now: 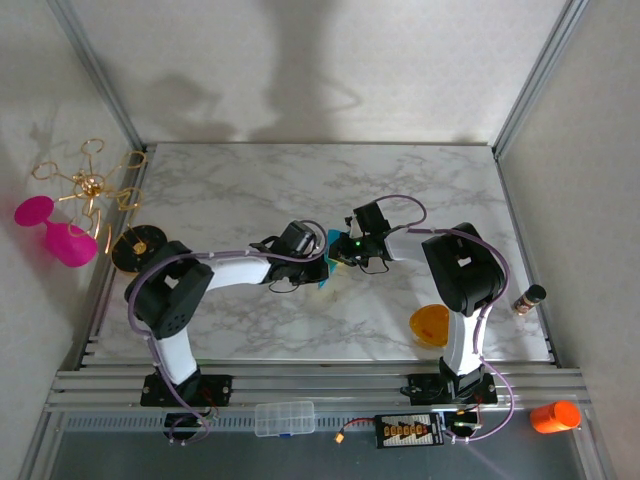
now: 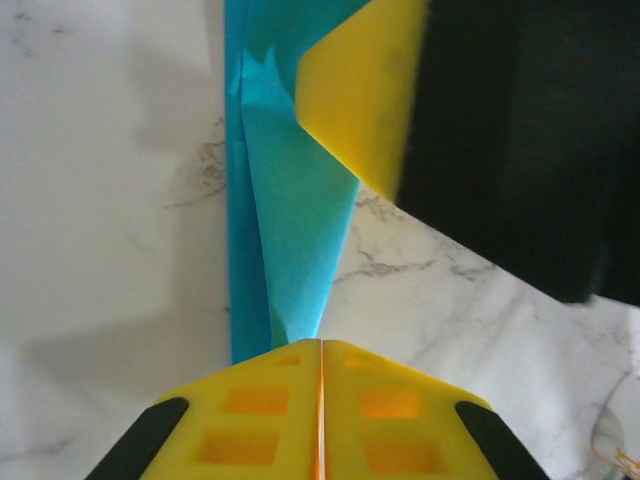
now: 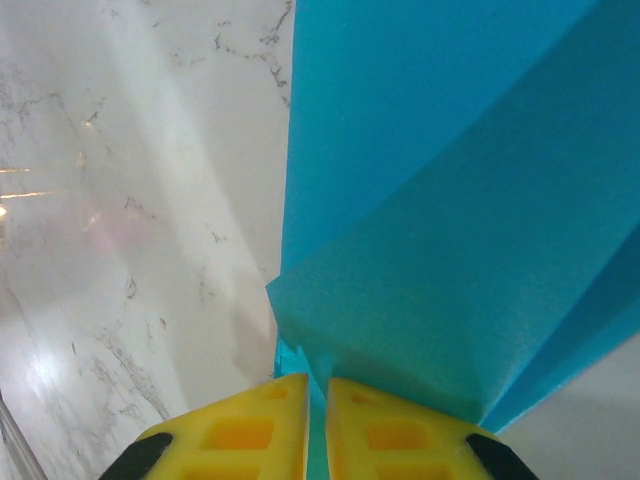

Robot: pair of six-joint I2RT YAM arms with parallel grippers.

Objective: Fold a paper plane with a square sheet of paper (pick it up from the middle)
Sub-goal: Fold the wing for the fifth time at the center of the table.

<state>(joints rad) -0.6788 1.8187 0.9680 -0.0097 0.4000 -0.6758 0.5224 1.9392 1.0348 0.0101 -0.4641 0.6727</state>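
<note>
Left gripper (image 2: pixel 320 345) of mine is pressed flat, its yellow fingers (image 2: pixel 255 400) meeting along one thin seam, and the lower tip of the teal paper (image 2: pixel 290 200) runs under the left finger beside that seam, so I don't have it pinched there. On my right wrist view the right gripper (image 3: pixel 317 378) stands at a narrow slit, with a sliver of the teal paper (image 3: pixel 450 200) showing in the slit between the two yellow pads (image 3: pixel 250 425); that hand doesn't grip it either. The sheet is folded over itself, with layered flaps and a crease running away from my right fingertips.

From above, both of my arms reach in from the near edge and meet nose to nose around the middle of the marble table (image 1: pixel 250 190), left gripper (image 1: pixel 318 262) and right gripper (image 1: pixel 340 255) just beside each other, the teal paper (image 1: pixel 324 278) between them. An orange bowl (image 1: pixel 432 324) sits on the table nearer my right base, well apart from the paper.
</note>
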